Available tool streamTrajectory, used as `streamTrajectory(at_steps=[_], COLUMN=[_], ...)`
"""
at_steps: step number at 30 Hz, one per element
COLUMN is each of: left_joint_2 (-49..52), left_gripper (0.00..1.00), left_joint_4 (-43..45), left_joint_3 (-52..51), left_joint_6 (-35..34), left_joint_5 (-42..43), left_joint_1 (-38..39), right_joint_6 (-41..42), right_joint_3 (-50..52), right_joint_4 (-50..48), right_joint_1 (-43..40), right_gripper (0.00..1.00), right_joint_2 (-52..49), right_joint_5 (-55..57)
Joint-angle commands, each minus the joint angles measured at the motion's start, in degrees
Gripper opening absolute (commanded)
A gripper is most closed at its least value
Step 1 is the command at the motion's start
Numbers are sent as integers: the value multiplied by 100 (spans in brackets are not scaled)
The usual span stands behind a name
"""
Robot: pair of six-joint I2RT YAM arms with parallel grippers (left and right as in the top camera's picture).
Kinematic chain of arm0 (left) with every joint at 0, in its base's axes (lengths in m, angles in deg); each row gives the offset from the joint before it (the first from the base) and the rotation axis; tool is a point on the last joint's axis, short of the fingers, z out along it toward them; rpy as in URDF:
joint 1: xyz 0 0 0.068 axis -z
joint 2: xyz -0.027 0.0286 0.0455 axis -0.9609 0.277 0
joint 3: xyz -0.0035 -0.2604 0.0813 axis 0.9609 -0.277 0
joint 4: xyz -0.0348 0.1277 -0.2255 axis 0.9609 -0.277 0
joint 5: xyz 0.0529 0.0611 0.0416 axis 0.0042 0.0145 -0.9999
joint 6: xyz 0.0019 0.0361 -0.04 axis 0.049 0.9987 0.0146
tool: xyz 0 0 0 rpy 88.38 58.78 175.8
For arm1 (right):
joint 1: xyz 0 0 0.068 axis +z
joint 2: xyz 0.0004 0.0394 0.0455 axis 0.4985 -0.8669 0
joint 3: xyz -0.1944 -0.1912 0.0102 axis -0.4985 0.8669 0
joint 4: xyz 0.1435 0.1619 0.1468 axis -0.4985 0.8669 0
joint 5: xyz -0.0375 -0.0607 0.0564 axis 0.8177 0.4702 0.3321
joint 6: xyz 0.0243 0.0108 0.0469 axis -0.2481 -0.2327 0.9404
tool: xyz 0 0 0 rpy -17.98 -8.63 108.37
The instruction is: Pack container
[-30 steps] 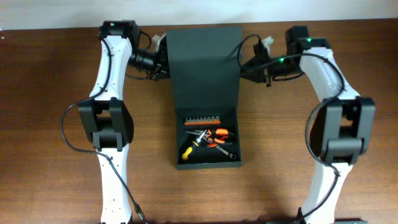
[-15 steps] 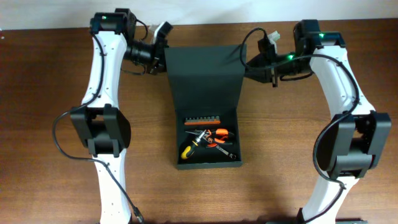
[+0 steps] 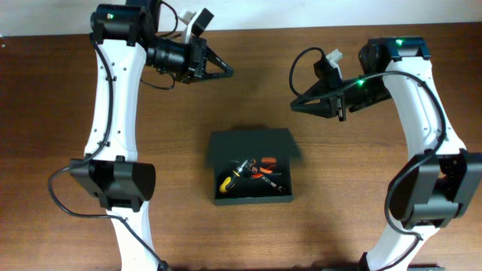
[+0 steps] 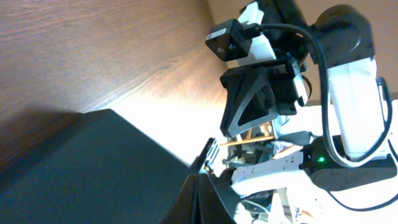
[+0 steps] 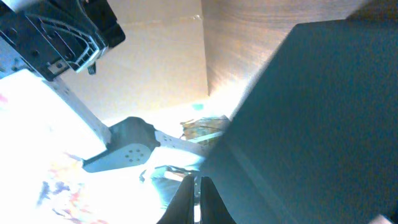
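Note:
The container (image 3: 252, 197) is a dark box at the table's middle. Its flap lid (image 3: 252, 143) stands raised over the back half, blurred at its right edge. In the uncovered front part lie orange-handled pliers (image 3: 266, 163) and a yellow-handled screwdriver (image 3: 226, 182). My left gripper (image 3: 227, 72) hangs shut above and behind the box's left side, touching nothing. To the right of the box's back, my right gripper (image 3: 294, 107) is also shut and apart from the lid. The dark lid (image 4: 74, 168) fills the lower left of the left wrist view beside the shut fingertips (image 4: 202, 196). It also fills the right of the right wrist view (image 5: 311, 124).
Brown wooden table (image 3: 68, 98) all round the box. The left arm's base link (image 3: 117, 181) stands left of the box and the right arm's (image 3: 429, 192) to its right. A pale wall runs along the table's far edge.
The lid, standing upright behind the box a second ago, has swung down over the box and hides the orange bit row. Both grippers rose and drew away from the lid's sides.

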Motion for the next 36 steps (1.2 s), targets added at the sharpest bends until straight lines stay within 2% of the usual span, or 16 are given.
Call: streamTrajectory(at_steps=[1, 6, 9, 14, 19, 23, 27, 31, 36], left_joint_2=[-319, -422, -437, -564, -922, -1346, -1722, -1987, -2350], left_gripper=[2, 2, 2, 2, 2, 2, 2, 2, 2], left_joint_4=[-7, -7, -7, -4, -4, -4, -4, -4, -4], left_joint_3=[76, 76, 76, 76, 76, 76, 76, 61, -361], left_joint_6=[-46, -133, -181, -446, -831, -831, -848, -848, -844], left_joint_5=[-221, -1163, -1683, -3091, -5246, -6249, -6747, -6776, -6780], left_joint_1=[81, 74, 76, 83, 223, 358, 354, 221, -13], right_joint_6=[-326, -332, -328, 68, 695, 1036, 1502, 1611, 1631], right_joint_3=[0, -4, -20, -42, -44, -138, -192, -190, -162], right_joint_4=[28, -7, 22, 26, 26, 26, 26, 26, 26], right_joint_1=[140, 157, 162, 168, 168, 168, 168, 162, 164], right_gripper=[4, 4, 4, 4, 4, 4, 4, 4, 17], right_joint_2=[417, 570, 581, 726, 1110, 1506, 2090, 2719, 3558], right_joint_5=[83, 162, 678, 2188, 4041, 5036, 6299, 7134, 7213])
